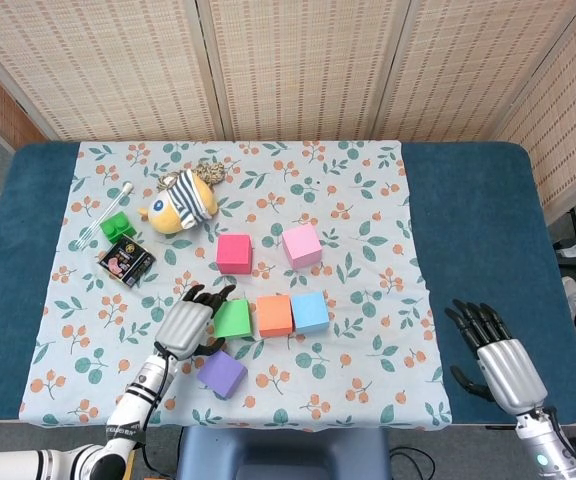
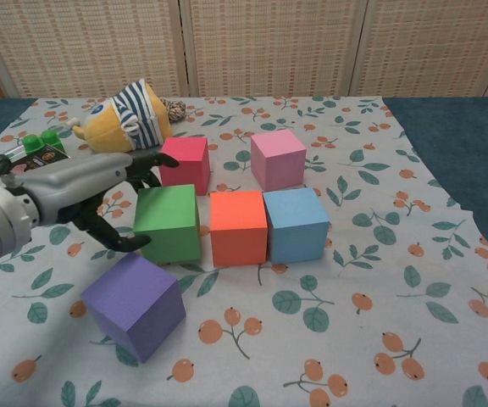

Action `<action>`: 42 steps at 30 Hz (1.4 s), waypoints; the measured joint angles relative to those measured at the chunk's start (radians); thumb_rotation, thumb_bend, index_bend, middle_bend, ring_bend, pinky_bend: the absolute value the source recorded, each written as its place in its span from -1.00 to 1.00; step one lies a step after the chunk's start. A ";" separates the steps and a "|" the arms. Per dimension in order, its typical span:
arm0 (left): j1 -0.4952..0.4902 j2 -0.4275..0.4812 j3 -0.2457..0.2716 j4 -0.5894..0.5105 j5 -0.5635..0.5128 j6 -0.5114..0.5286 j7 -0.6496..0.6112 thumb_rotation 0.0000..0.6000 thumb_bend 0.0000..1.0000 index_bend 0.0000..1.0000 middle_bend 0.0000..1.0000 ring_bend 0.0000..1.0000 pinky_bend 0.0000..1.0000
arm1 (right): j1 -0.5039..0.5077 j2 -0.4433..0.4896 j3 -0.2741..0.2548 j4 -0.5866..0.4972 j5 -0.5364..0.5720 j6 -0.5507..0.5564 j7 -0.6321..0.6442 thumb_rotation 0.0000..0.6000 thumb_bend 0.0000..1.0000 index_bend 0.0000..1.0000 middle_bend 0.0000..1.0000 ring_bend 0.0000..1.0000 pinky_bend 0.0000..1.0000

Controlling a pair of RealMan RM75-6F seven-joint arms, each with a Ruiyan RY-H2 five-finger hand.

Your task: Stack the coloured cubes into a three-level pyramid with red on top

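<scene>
My left hand (image 1: 190, 325) (image 2: 83, 185) grips the green cube (image 1: 232, 318) (image 2: 169, 223), which stands on the cloth just left of the orange cube (image 1: 274, 315) (image 2: 238, 227). The blue cube (image 1: 310, 311) (image 2: 295, 224) touches the orange one on its right. Behind this row sit the red cube (image 1: 234, 253) (image 2: 185, 164) and the pink cube (image 1: 302, 245) (image 2: 277, 158). A purple cube (image 1: 222, 373) (image 2: 134, 305) lies in front, below the green one. My right hand (image 1: 495, 357) hovers open over the blue table at the near right, away from all cubes.
A striped plush toy (image 1: 179, 203) (image 2: 126, 119) lies at the back left. A small green block (image 1: 116, 225) (image 2: 41, 142), a dark packet (image 1: 126, 261) and a white stick (image 1: 106, 211) sit at the left of the floral cloth (image 1: 368, 200).
</scene>
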 measured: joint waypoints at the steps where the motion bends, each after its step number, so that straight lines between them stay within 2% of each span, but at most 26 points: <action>1: -0.005 -0.007 -0.004 -0.002 -0.015 0.001 0.011 1.00 -0.34 -1.00 0.17 -0.51 -0.77 | 0.000 0.000 0.000 0.000 0.000 -0.002 0.000 1.00 -0.53 -1.00 -1.00 -1.00 -0.94; 23: -0.076 -0.085 -0.025 0.026 -0.111 -0.005 0.092 1.00 -0.34 -1.00 0.15 -0.51 -0.77 | 0.001 0.004 0.014 -0.004 0.011 -0.024 -0.002 1.00 -0.53 -1.00 -1.00 -1.00 -0.94; 36: -0.096 -0.085 -0.024 0.045 -0.133 -0.022 0.081 1.00 -0.34 -1.00 0.04 -0.51 -0.77 | 0.000 0.003 0.018 -0.005 0.015 -0.033 -0.007 1.00 -0.53 -1.00 -1.00 -1.00 -0.94; 38: -0.098 -0.081 -0.024 0.044 -0.135 -0.024 0.079 1.00 -0.34 -1.00 -0.04 -0.51 -0.77 | 0.001 0.003 0.018 -0.005 0.016 -0.035 -0.008 1.00 -0.53 -1.00 -1.00 -1.00 -0.94; 42: -0.099 -0.071 -0.020 0.035 -0.134 -0.031 0.067 1.00 -0.34 -1.00 -0.35 -0.51 -0.75 | 0.001 0.001 0.021 -0.005 0.019 -0.038 -0.012 1.00 -0.53 -1.00 -1.00 -1.00 -0.94</action>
